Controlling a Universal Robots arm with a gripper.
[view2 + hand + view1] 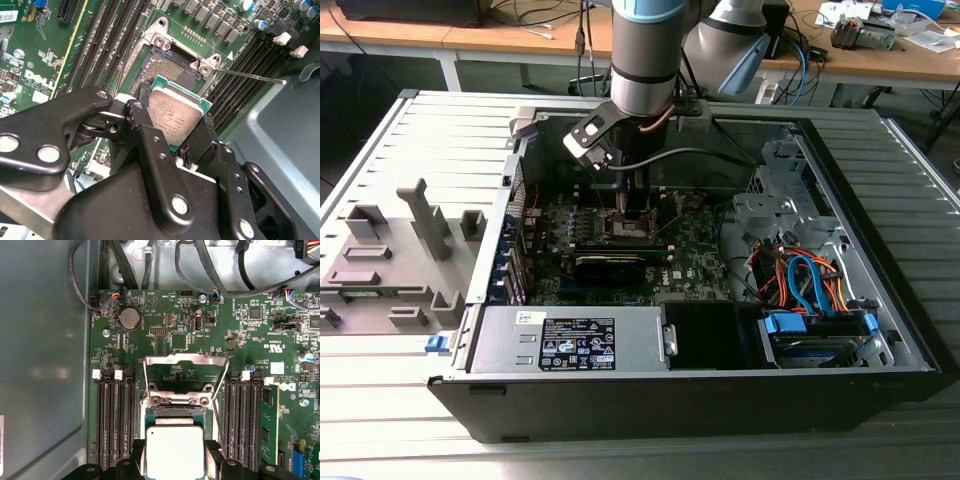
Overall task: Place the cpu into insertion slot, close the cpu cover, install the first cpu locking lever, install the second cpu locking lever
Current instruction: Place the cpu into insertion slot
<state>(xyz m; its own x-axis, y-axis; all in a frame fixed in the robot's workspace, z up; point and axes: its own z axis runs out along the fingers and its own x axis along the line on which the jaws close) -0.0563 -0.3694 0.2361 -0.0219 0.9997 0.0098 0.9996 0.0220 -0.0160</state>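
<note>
The gripper clenches the cpu by its edges over the insertion slot, partly hiding it.

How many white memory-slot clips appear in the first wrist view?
4: two clips together on one flank of the socket, two on the opposite flank. More may hide behind the pincer.

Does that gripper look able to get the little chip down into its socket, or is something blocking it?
Probably yes: the gripper holds the cpu over the bare socket, and the cpu cover stands swung open, clear of it.
</note>
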